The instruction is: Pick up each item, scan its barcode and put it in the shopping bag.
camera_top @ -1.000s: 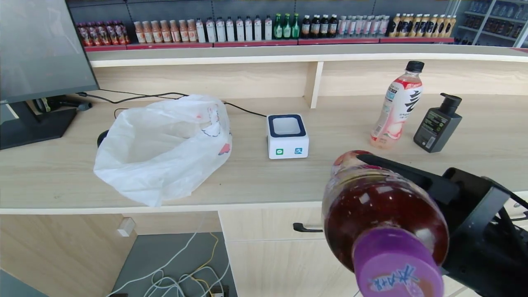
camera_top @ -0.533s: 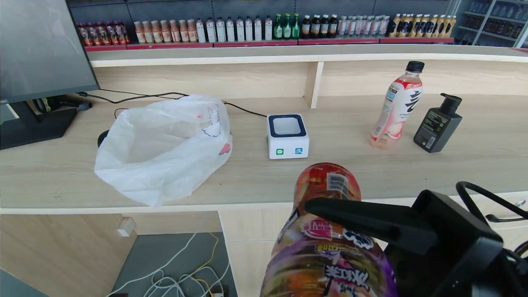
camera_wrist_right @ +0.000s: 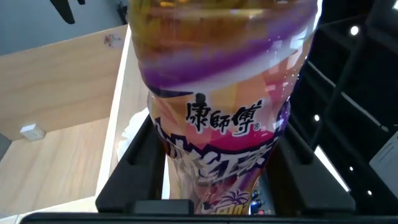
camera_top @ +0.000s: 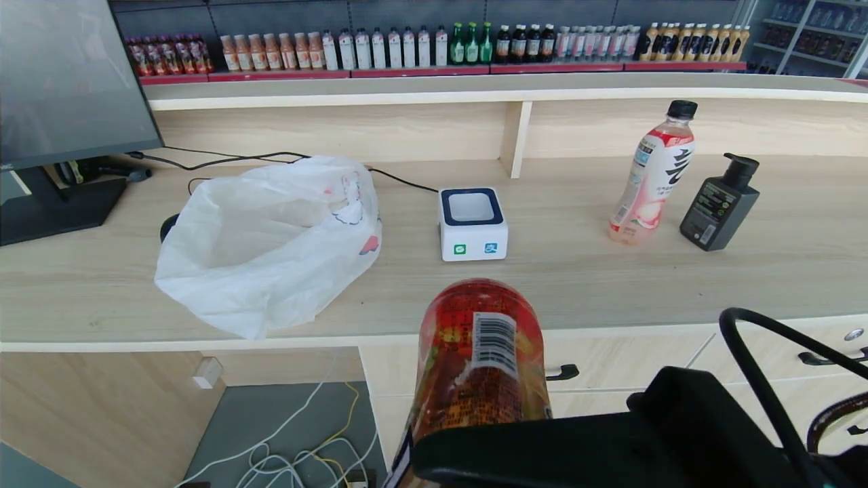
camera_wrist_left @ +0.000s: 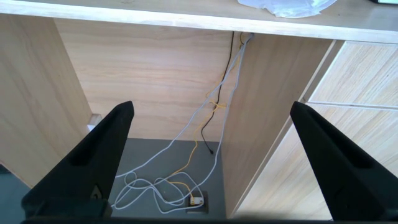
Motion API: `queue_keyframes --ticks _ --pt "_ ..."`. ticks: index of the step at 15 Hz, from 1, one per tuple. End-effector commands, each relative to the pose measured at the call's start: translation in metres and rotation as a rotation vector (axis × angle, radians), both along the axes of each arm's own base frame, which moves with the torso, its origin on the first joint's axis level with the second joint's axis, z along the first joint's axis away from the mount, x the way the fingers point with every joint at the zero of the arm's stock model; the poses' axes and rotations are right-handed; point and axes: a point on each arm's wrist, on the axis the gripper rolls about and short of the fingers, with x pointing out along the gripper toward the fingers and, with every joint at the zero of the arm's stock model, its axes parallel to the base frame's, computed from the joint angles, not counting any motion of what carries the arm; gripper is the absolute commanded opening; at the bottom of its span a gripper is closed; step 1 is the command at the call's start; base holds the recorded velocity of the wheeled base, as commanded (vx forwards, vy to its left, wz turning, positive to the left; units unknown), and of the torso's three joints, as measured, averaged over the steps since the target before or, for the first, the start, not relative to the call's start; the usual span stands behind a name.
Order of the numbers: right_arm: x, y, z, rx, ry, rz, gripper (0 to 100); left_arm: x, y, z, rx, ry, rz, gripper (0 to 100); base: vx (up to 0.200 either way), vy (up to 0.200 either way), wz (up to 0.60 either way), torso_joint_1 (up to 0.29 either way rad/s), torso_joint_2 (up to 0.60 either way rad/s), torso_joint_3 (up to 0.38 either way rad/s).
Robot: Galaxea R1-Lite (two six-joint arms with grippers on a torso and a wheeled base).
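Right gripper (camera_wrist_right: pixel 217 165) grips a drink bottle (camera_top: pixel 481 359), barcode up; scanner (camera_top: pixel 472 224) just beyond, shopping bag (camera_top: pixel 271 244) left, pump bottle (camera_top: pixel 719 203) right.

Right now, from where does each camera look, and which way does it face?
Head: high, facing forward and down at the counter; right arm holds the bottle.
Left wrist: low, facing the cables under the counter; its open fingers frame them.
Right wrist: faces along its fingers clamping the bottle.
Shared: head and right wrist both show the bottle.
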Motion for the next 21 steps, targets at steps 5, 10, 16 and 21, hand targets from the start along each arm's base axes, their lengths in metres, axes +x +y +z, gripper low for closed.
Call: queue_keyframes --ticks 5,10,16,21 --pt "0.000 0.004 -0.005 -0.017 -0.001 0.005 0 0.000 0.000 0.000 0.000 0.000 0.000 100 0.000 0.000 0.00 0.000 0.00 0.000" --pt "0.007 -0.002 -0.007 -0.020 -0.001 -0.031 0 0.000 0.000 0.000 0.000 0.000 0.000 100 0.000 0.000 0.00 0.000 0.00 0.000" --pt "0.007 -0.002 -0.007 -0.020 -0.004 -0.038 0 0.000 0.000 0.000 0.000 0.000 0.000 100 0.000 0.000 0.00 0.000 0.00 0.000" --pt "0.000 -0.015 -0.004 -0.003 0.006 -0.039 0 0.000 0.000 0.000 0.000 0.000 -0.001 100 0.000 0.000 0.00 0.000 0.00 0.000"
